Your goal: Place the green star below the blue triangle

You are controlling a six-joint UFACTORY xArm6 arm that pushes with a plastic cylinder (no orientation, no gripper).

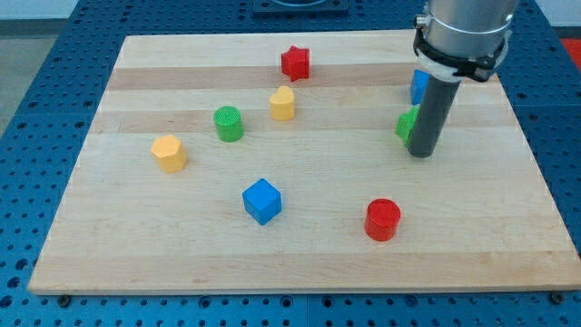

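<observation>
The green star sits at the view's right, mostly hidden behind my rod. The blue triangle is just above it toward the view's top, also partly hidden by the rod. My tip rests on the board right beside the green star, at its lower right, and seems to touch it.
The wooden board also holds a red star, a yellow block, a green cylinder, a yellow hexagon, a blue cube and a red cylinder. The board's right edge runs near the rod.
</observation>
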